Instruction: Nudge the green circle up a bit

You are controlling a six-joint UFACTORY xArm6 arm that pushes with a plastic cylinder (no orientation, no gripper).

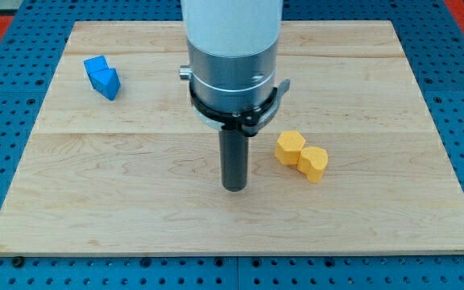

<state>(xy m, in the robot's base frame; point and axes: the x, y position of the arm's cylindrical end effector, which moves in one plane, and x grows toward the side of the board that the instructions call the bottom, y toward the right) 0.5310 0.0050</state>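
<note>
No green circle visible; tip [234, 188] resting mid-counter [135, 217], left of yellow blocks [302, 155]. No pincer fitted; nudge not evidently begun.

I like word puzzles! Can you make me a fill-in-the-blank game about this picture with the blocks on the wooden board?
1. The blocks to the right of my tip are coloured ____.
2. The blue blocks sit near the view's top ____ corner of the board.
3. My tip touches ____ of the blocks.
4. The number of green circles in view is ____.

Missing words: yellow; left; none; zero
</note>
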